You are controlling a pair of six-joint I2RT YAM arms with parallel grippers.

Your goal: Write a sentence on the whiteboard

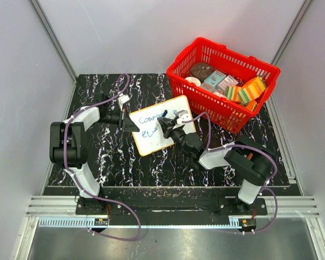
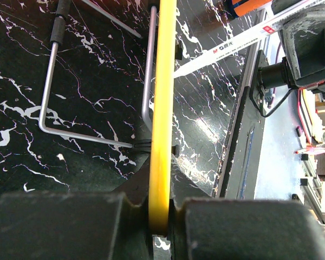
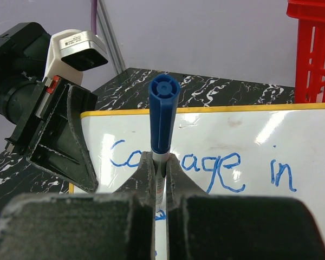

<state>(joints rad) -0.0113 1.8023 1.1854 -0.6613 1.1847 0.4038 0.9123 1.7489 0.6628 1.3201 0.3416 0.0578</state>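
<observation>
The whiteboard [image 1: 175, 108], white with a yellow-orange rim, lies tilted on the black marble table. My left gripper [image 1: 131, 123] is shut on its left edge. In the left wrist view the rim [image 2: 162, 97] runs edge-on between the jaws of the left gripper [image 2: 161, 214]. My right gripper [image 1: 168, 126] hovers over the board, shut on a blue-capped marker [image 3: 163, 111] held upright between the fingers [image 3: 146, 176]. The sentence [image 3: 222, 165] reads "Courage in" in blue. A second line [image 1: 148, 133] starts below it, partly hidden by the right gripper [image 3: 161, 162].
A red basket [image 1: 235, 116] holding boxes and packets stands at the back right, close to the board's far corner. A bent metal wire stand [image 2: 49, 103] shows behind the board. The table [image 1: 114, 157] ends at grey walls on both sides.
</observation>
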